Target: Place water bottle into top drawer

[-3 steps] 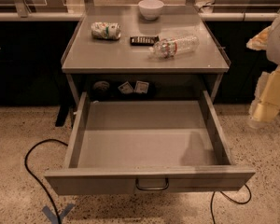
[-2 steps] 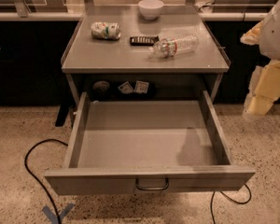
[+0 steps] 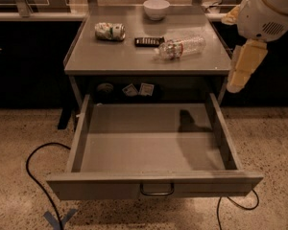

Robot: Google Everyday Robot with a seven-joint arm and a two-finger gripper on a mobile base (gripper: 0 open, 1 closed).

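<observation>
The water bottle [image 3: 182, 47], clear with a white cap, lies on its side on the grey table top [image 3: 134, 59], right of centre. The top drawer [image 3: 149, 145] below is pulled wide open and holds nothing; its loop handle [image 3: 157, 189] is at the front centre. My gripper [image 3: 242, 66] hangs from the white arm [image 3: 266, 8] at the upper right, just beyond the table's right edge, right of and a little nearer than the bottle, and touches nothing.
On the table top are a crushed white-green can [image 3: 110, 31], a white bowl [image 3: 156, 8] and a dark flat remote-like object [image 3: 149, 41]. Small items [image 3: 138, 89] sit on the shelf behind the drawer. A black cable [image 3: 36, 176] loops on the floor.
The arm and gripper have moved to the left, closer to the table's right edge. The bottle and the drawer have not moved.
</observation>
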